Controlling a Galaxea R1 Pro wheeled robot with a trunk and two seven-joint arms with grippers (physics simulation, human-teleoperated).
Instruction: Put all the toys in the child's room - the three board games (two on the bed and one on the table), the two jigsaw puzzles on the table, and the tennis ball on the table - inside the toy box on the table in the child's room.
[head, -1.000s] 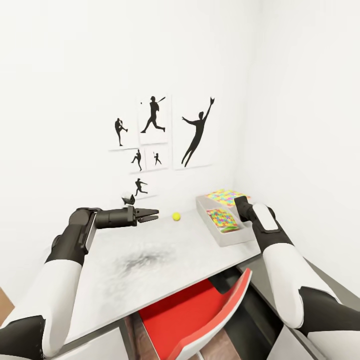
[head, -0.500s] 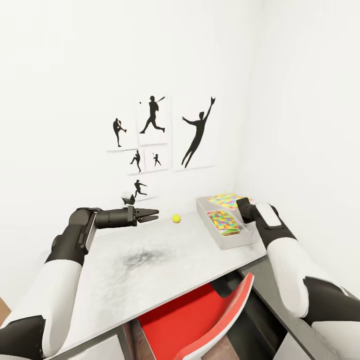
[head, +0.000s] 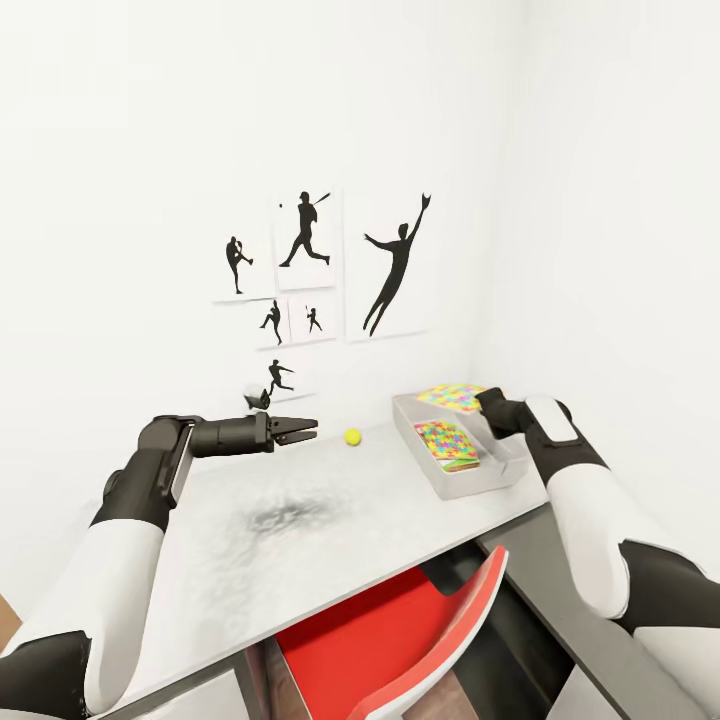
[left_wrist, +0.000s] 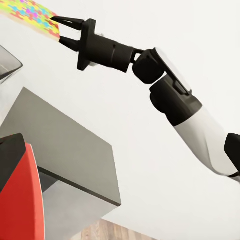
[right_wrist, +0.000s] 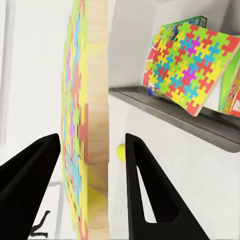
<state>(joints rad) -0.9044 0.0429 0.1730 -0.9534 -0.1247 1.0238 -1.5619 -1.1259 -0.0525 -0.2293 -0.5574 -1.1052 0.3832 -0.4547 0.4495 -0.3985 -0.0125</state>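
Since a second ago, my right arm has shifted slightly outward at the toy box (head: 465, 478), and the jigsaw puzzle (head: 452, 397) it carries still hangs over the box. Across the child's room, white walls meet at a corner, with black baseball-player silhouettes (head: 305, 232) pinned above the table (head: 290, 520), whose pale mottled top runs wide and mostly bare beneath my arms; a red chair (head: 400, 625) sits tucked under its near edge. Within the box, a second jigsaw puzzle (head: 446, 442) already leans on flat game boxes, one green-edged in the right wrist view. My right gripper (right_wrist: 92, 150) has its fingers (right_wrist: 145, 180) spread wide either side of the panel's edge; from this view I cannot tell how firmly they bear on it, though the left wrist view shows the tips at the panel's corner. My left gripper (head: 298, 431) hovers over the table with its jaws wide open and nothing between them. Smallest of all, the tennis ball (head: 352, 435) lies loose on the tabletop, near my left fingertips and apart from the box. My worry: held by one corner, the panel could tip or slip outside the rim, and any nudge could roll the ball away.
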